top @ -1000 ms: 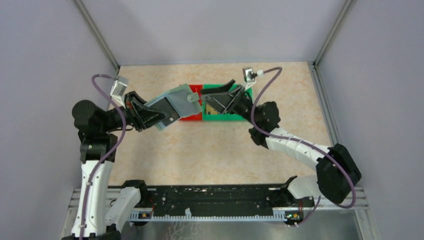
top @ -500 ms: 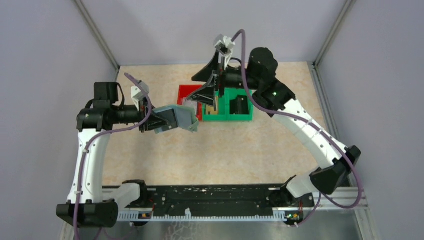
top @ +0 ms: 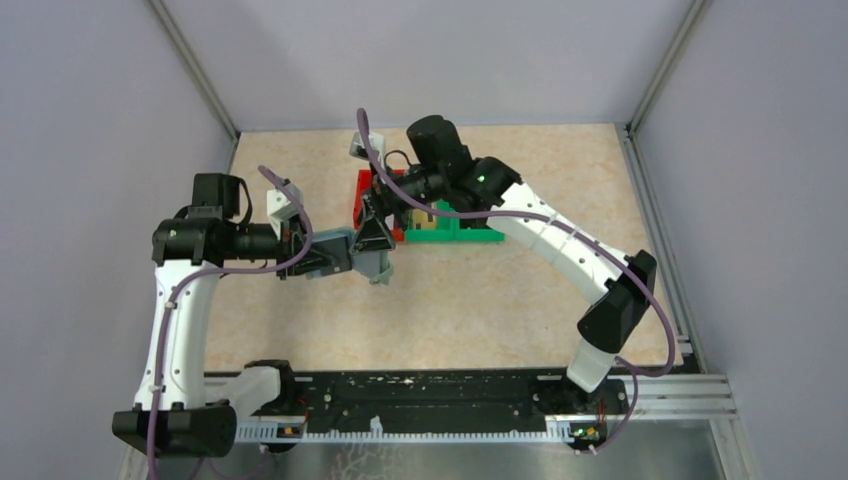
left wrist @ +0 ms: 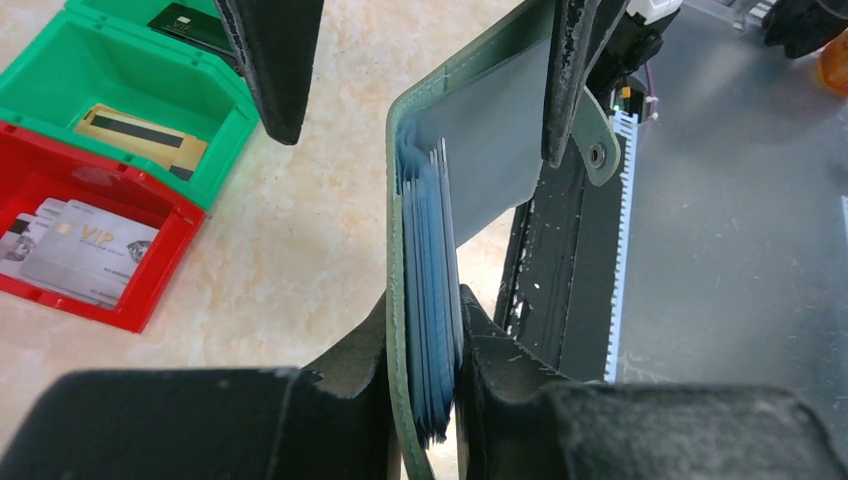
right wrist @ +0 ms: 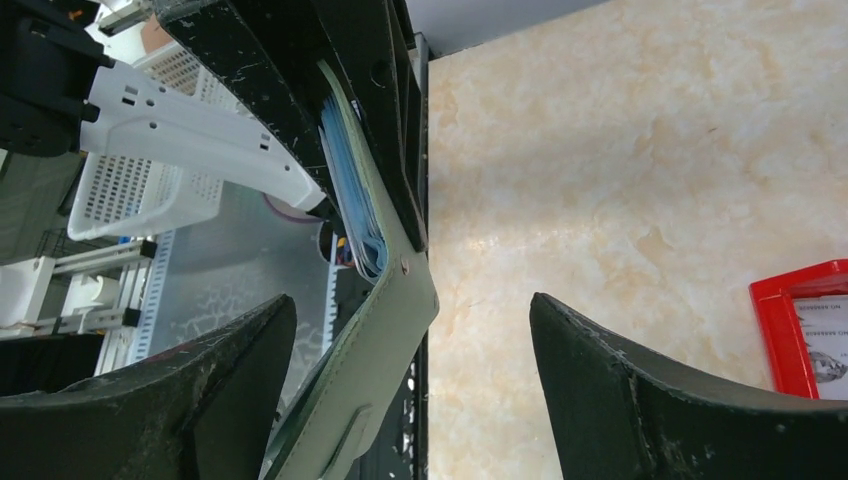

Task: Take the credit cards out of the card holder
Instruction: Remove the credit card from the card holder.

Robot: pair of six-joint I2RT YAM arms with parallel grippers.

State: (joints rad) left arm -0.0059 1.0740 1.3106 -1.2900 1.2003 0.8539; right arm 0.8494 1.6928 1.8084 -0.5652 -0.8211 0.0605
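Above the surface (top: 470, 300), just nearer than the bins, the card holder (left wrist: 480, 130) is clamped edge-up between the left fingers (left wrist: 345, 370), its flap open. The right fingers (right wrist: 620, 400) are spread wide on either side of that flap, with nothing gripped. Towards the far edge, a silver credit card (left wrist: 85, 250) is seen in the red bin (left wrist: 130, 305) and a gold credit card (left wrist: 140, 135) in the green bin (left wrist: 230, 110).
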